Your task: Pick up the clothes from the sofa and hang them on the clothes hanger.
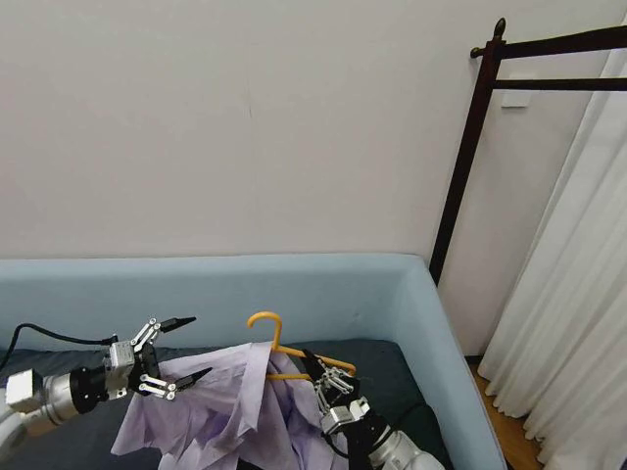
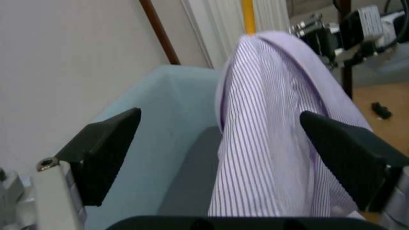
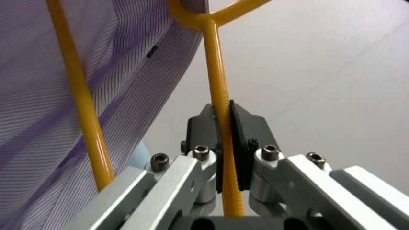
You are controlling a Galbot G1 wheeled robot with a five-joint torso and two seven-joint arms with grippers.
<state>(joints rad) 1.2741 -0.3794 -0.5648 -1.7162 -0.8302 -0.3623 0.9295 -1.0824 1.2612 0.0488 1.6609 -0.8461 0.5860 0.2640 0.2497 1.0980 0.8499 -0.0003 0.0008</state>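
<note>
A purple striped shirt [image 1: 225,406] hangs on an orange hanger [image 1: 277,345] above the blue sofa [image 1: 323,294]. My right gripper [image 1: 328,385] is shut on the hanger's upper sloping arm, holding it up. My left gripper [image 1: 186,348] is open beside the shirt's shoulder, its black fingertips [image 2: 105,143] spread with the shirt [image 2: 275,143] just beyond them and nothing between them. The dark wooden clothes rack [image 1: 470,147] stands to the right of the sofa, against the wall.
White curtains [image 1: 578,294] hang at the far right beside the rack. The sofa's dark seat cushion [image 1: 392,372] lies beneath the shirt. A black cable [image 1: 49,338] trails from my left arm.
</note>
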